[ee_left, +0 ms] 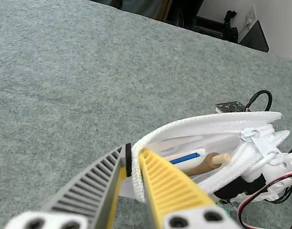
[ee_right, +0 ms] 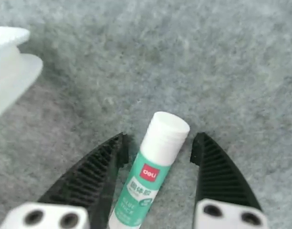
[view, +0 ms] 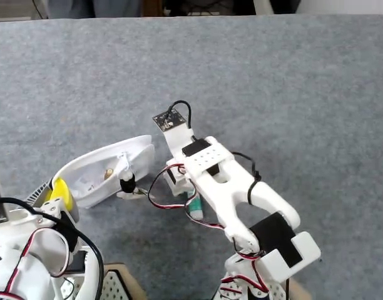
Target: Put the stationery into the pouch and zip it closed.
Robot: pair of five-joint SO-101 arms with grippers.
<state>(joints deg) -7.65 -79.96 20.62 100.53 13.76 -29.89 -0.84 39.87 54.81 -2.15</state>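
A white zip pouch (view: 104, 169) lies open on the grey cloth at the left. Inside it show a wooden pencil end and a blue-and-white item (ee_left: 186, 159). My left gripper (ee_left: 132, 164) is shut on the pouch's rim (ee_left: 141, 145), one grey and one yellow finger (ee_left: 165, 183) pinching the edge. A green-and-white glue stick (ee_right: 153, 174) with a white cap lies on the cloth between the black fingers (ee_right: 96, 171) of my right gripper (ee_right: 158, 143), which stands open around it without touching. In the high view the glue stick (view: 195, 207) peeks out under the right arm (view: 223, 181).
The zipper pull (ee_left: 253, 136) sits at the pouch's far end near the right arm's cables (view: 163, 200). A small circuit board (view: 168, 120) sticks out beyond the right arm. Bare grey cloth (view: 291, 81) spreads to the back and right.
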